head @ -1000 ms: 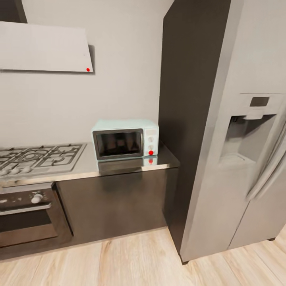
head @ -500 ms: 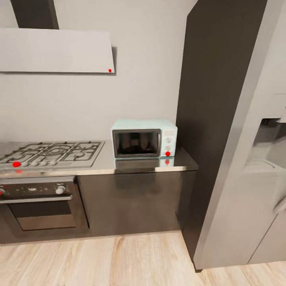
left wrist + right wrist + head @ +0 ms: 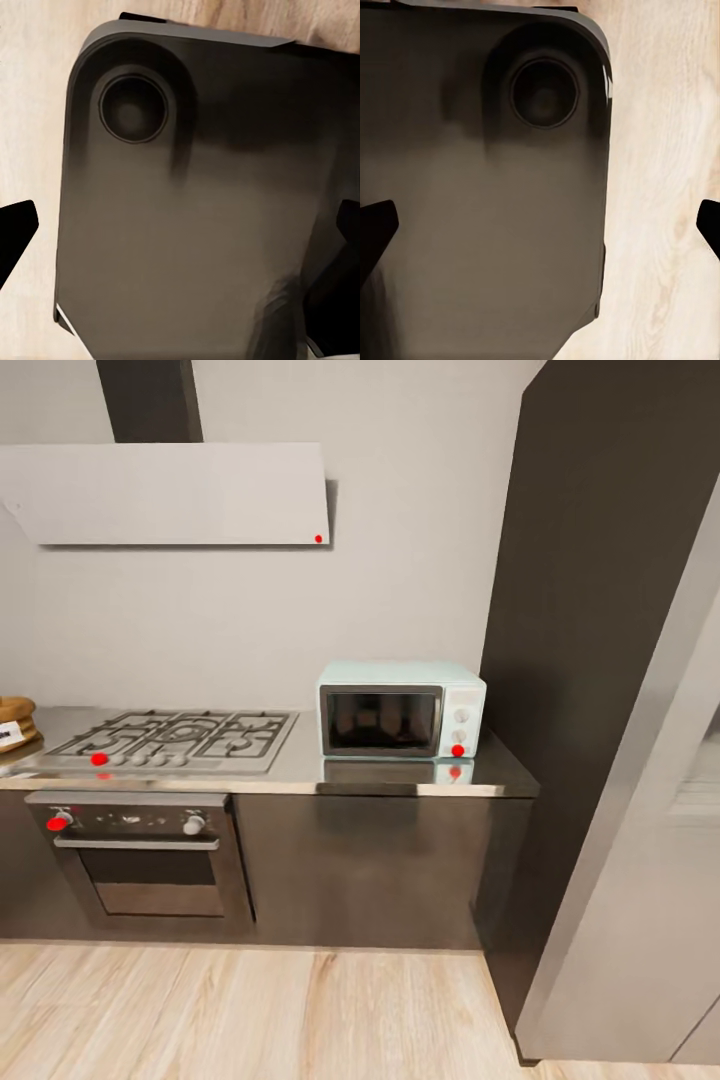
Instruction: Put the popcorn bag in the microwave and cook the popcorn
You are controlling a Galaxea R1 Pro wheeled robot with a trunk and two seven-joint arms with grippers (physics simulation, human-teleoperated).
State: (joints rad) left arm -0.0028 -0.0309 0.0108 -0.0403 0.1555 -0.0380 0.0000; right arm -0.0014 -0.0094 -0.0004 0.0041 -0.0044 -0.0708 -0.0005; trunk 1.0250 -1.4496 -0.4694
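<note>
The pale mint-blue microwave (image 3: 400,710) stands with its dark glass door closed at the right end of the glossy grey countertop (image 3: 300,768). At the far left edge of the head view, a tan-brown popcorn bag (image 3: 12,720) with a white label sits on the countertop, cut off by the frame. The popcorn itself is hidden. In the left wrist view my left gripper (image 3: 180,232) is open, its dark fingertips (image 3: 15,234) wide apart over the robot's dark base. My right gripper (image 3: 542,227) is likewise open above the base, with nothing between its fingers.
A steel gas hob (image 3: 175,738) lies between bag and microwave, with a built-in oven (image 3: 150,855) under it and a hood (image 3: 170,493) above. A tall dark cabinet side (image 3: 600,610) and grey fridge (image 3: 640,920) stand at the right. Light wooden floor (image 3: 250,1010) lies before the cabinets.
The head camera has swung leftward, so the whole kitchen has slid right in the picture. The fridge has mostly left view and the popcorn bag has appeared at the left edge.
</note>
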